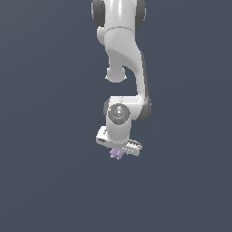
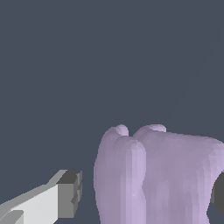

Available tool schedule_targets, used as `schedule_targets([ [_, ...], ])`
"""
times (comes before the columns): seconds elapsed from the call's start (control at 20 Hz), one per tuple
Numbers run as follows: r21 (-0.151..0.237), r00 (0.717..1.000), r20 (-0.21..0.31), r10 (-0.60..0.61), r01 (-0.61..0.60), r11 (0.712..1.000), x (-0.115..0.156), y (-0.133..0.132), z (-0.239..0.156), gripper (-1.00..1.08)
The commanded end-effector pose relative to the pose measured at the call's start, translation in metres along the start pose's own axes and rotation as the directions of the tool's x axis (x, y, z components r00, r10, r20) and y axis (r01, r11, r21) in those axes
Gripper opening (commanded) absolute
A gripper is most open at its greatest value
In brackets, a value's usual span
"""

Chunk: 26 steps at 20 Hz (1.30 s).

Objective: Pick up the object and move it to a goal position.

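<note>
Open space all around tool [image 1: 117, 152]

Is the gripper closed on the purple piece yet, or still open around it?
Cannot tell for sure. In the wrist view the purple piece sits between the fingers, with a gap beside one; the gripper hides contact in the exterior view.

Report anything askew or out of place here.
The lilac object sits off-centre at the gripper: one finger stands clear of it with a visible gap, the other is barely visible. No damage shows.
</note>
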State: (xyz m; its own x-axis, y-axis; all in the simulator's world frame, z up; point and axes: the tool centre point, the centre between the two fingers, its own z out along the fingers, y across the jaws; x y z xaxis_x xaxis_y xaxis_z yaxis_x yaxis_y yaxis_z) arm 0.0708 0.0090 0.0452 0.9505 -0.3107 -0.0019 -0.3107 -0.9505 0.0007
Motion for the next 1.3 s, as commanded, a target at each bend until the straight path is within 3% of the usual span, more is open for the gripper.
schedule_targets([
  [0.0,0.001,1.000,-0.002,0.000,0.000,1.000,0.001,-0.001,0.003,1.00],
  [0.1,0.001,1.000,-0.002,0.000,0.000,1.000,0.002,-0.001,0.003,1.00],
  [0.15,0.001,1.000,-0.002,0.000,0.000,1.000,0.002,-0.001,0.003,-1.00],
  [0.8,0.001,1.000,-0.002,0.000,0.000,1.000,0.001,-0.003,-0.001,-1.00],
  [1.25,0.001,1.000,-0.002,0.000,0.000,1.000,-0.009,-0.043,-0.048,-1.00],
])
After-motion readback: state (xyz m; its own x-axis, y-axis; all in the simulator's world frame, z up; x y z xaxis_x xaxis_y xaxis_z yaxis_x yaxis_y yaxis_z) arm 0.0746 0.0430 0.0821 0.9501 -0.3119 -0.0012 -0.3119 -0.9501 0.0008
